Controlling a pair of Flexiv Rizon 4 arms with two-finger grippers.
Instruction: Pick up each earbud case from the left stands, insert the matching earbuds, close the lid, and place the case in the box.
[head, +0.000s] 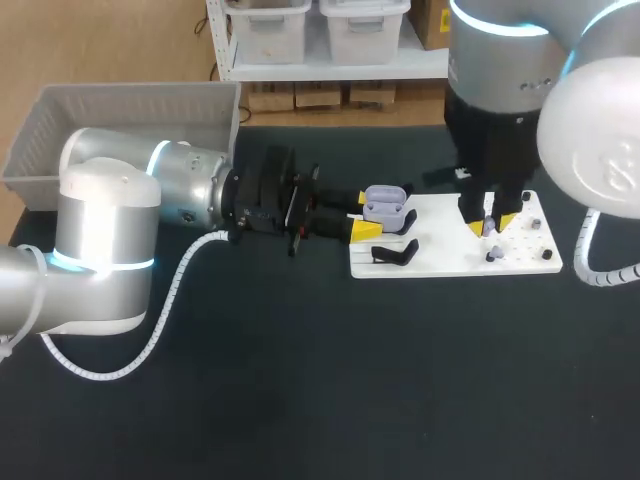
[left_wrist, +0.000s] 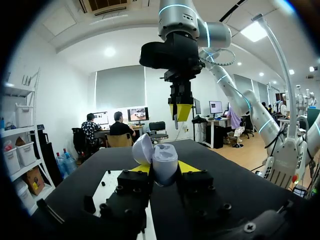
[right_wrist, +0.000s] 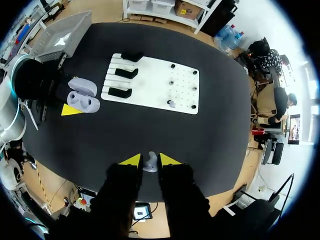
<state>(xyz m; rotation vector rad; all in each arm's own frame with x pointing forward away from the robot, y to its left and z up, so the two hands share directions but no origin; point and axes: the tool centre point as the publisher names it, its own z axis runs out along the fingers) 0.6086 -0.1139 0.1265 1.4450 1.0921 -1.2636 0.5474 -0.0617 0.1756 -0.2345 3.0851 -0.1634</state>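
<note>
The black worktop (head: 300, 380) carries everything. The left arm (head: 120, 210) reaches in level from its side, with the grey plastic box (head: 120, 110) beyond it. The left jaws are closed from two sides on the open lavender earbud case (head: 385, 205), held at the end of the white peg board (head: 450, 258) nearest that arm, lid tipped back and cavities up. The right arm (head: 500, 60) hangs over the board's other end, and the right jaws are nearly closed, pinching a small lavender earbud (right_wrist: 150, 164). From the right jaws the case lies across the board, past the black stands (right_wrist: 120, 92). Its long axis seems to run along the left arm's reach. The earbud has to travel to the case, so the coming move looks like the right arm's.
</note>
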